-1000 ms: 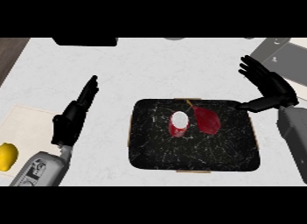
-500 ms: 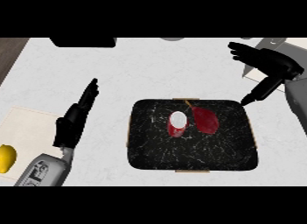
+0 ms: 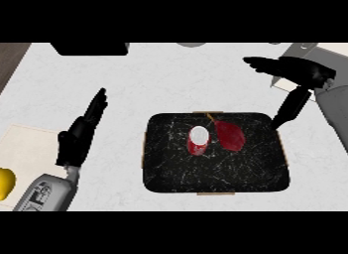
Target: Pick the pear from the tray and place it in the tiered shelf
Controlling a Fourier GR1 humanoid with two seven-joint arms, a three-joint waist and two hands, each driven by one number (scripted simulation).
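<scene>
Red pear (image 3: 230, 137) on black tray (image 3: 169, 171), right hand (image 3: 305, 74) spread wide, apart toward upper right

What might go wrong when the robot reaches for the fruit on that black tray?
The right hand hangs open beyond the far right corner of the tray; coming in, it might clip the rim. The pear lies right beside a red-and-white piece, so the hand could knock or take the wrong one.

White speckled counter (image 3: 154, 84). On it, black marbled tray (image 3: 169, 173); pale board (image 3: 26, 149) to the tray's left; dark object (image 3: 88, 48) beyond the tray, toward its left.
</scene>
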